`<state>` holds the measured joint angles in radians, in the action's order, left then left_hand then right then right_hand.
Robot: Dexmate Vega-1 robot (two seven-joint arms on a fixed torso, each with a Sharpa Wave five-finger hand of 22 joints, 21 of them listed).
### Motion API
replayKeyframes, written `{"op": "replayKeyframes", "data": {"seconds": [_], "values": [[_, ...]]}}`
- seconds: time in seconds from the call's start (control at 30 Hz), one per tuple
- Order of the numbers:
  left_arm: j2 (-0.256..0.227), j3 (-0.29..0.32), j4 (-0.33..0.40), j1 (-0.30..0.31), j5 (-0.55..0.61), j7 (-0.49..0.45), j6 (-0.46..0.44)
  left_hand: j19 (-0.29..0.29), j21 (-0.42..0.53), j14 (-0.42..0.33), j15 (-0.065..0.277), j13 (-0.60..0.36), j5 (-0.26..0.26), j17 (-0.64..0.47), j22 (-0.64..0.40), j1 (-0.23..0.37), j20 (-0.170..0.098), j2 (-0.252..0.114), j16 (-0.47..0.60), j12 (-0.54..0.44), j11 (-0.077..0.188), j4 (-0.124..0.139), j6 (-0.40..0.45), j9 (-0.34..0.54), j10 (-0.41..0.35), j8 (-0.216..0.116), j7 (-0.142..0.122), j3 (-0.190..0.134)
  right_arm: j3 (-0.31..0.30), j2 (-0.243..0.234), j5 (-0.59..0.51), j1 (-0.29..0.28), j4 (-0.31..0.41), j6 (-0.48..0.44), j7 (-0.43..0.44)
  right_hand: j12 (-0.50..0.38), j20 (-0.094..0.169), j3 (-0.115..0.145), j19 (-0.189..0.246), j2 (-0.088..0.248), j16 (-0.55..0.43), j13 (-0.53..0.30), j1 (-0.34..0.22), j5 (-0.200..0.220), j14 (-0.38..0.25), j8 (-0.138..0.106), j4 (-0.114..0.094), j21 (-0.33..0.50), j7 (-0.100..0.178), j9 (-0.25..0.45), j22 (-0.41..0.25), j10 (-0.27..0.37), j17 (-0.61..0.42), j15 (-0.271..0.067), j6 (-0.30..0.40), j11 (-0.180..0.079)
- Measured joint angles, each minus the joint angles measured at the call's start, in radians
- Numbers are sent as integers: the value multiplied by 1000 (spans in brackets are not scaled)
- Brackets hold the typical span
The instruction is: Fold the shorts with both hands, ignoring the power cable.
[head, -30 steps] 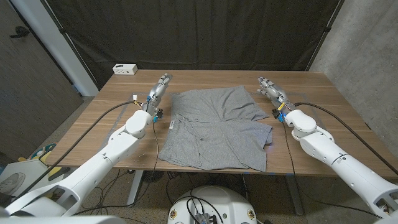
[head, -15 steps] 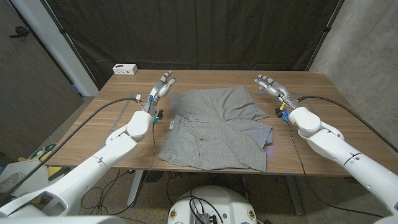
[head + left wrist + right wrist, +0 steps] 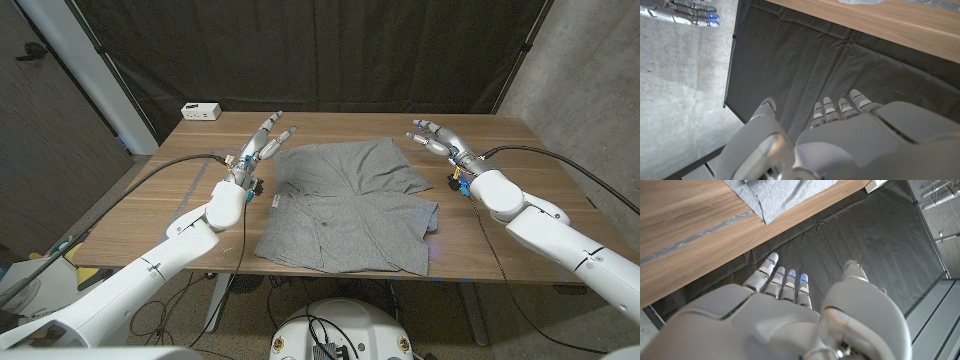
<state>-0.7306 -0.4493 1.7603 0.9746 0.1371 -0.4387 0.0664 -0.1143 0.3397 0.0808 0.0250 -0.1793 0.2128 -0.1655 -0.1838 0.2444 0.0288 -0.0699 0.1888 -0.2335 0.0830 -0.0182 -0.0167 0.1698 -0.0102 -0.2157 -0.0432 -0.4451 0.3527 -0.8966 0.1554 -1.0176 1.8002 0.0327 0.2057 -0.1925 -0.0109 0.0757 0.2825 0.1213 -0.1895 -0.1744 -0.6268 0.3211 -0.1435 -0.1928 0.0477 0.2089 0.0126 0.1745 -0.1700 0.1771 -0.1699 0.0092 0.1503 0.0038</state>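
Plain grey shorts (image 3: 345,205) (brown wood-grain table (image 3: 150,215), white box (image 3: 201,111))

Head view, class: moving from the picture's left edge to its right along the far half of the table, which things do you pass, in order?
White box → left hand → grey shorts → right hand.

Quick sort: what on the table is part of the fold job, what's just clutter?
Job:
shorts, grey, spread on the table
left hand, empty, fingers apart
right hand, empty, fingers apart

Lying about:
white box at the table's far left corner
table
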Motion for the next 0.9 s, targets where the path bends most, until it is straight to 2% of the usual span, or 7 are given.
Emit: {"op": "replayKeyframes", "data": {"seconds": [0.5,0.57,0.77,0.87,0.9], "values": [[-60,12,129,74,170,-37,-92,11,-8,-11,11,0,-6,0,0,15,0,4,0,0,4,-15,20,0,-17,0,-1,1,-42,-110,-152,-96,193,-150,46,0,6,7,16,-4,0,0,-15,-8,-15,0,15,0,0,5,-5,14,0,-7,7,-4],[-64,15,137,81,183,-39,-99,11,-8,-11,11,0,-8,0,0,15,0,5,0,0,1,-19,23,0,-21,0,2,4,-49,-122,-162,-110,215,-160,49,0,6,7,16,1,0,0,-20,-14,-18,-7,15,0,4,5,-5,14,0,-4,11,-4],[-85,30,177,118,215,-48,-112,11,-8,-21,11,0,-10,0,0,22,0,12,0,0,8,-27,33,0,-31,0,0,5,-68,-154,-225,-153,282,-216,66,0,8,11,27,-4,0,0,-25,-21,-34,-7,28,0,7,5,-3,33,0,-13,25,-8],[-85,30,177,118,232,-51,-119,11,-8,-29,11,0,-13,0,0,28,0,17,0,0,6,-35,47,0,-40,0,-3,5,-80,-169,-225,-179,315,-216,66,-4,4,13,41,-4,-5,-5,-36,-24,-52,-11,37,0,7,5,-2,46,0,-20,40,-11],[-97,41,206,144,236,-52,-120,11,-8,-34,9,0,-13,0,0,28,0,17,0,0,9,-37,52,0,-44,0,-5,6,-82,-172,-264,-184,322,-255,73,-4,4,16,47,-9,-8,-5,-41,-28,-59,-11,40,0,7,5,-2,46,0,-20,46,-11]]}}
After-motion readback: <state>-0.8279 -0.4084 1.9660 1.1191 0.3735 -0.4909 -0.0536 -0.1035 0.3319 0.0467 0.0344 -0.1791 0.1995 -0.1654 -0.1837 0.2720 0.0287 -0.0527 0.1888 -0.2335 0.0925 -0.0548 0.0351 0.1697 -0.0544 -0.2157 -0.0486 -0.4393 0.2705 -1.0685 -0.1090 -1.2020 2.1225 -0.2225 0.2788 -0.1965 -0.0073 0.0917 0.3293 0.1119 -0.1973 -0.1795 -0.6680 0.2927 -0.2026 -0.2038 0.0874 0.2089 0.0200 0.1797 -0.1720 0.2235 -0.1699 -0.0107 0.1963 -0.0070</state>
